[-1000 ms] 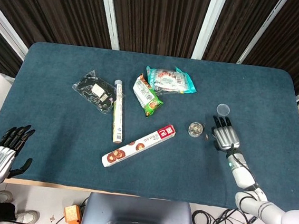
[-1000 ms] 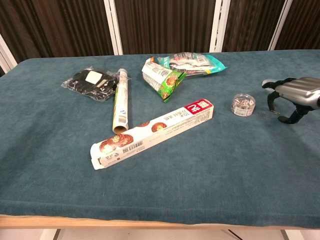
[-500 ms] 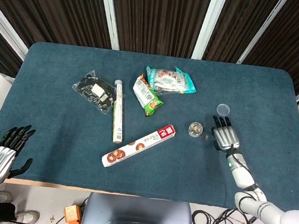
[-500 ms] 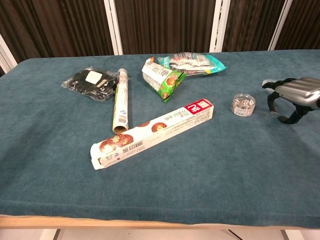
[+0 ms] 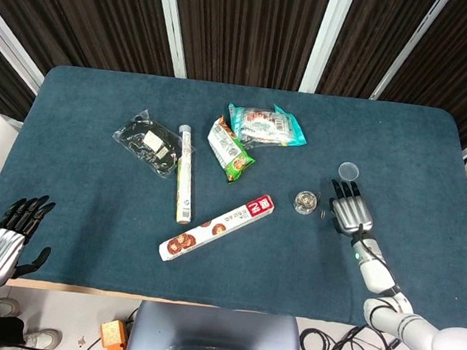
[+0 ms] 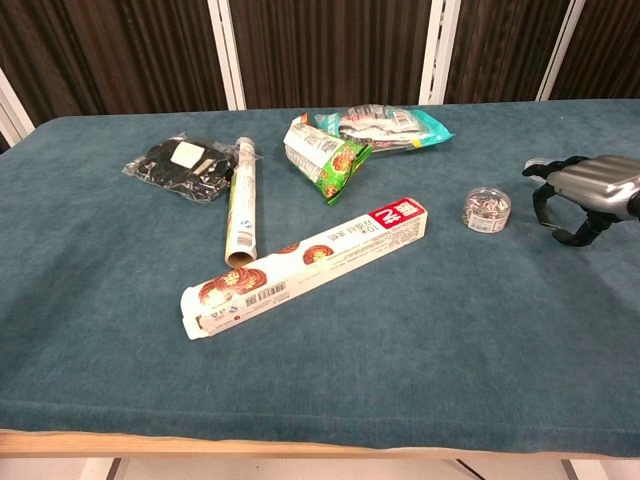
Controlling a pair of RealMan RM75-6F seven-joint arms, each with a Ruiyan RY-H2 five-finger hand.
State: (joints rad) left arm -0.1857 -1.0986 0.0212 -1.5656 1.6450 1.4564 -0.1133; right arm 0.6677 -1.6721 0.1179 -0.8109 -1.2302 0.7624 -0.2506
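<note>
Both your hands hold nothing. Your right hand (image 5: 349, 209) rests on the table right of centre, palm down, just beside the small clear jar (image 5: 304, 202). Your left hand (image 5: 6, 236) hangs spread off the near left corner.

Small tub (image 6: 486, 209) contents — metal clips

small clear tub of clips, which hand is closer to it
Right. The right hand rests just beside the tub, not touching it. The left hand hangs off the table's opposite near corner.
</note>
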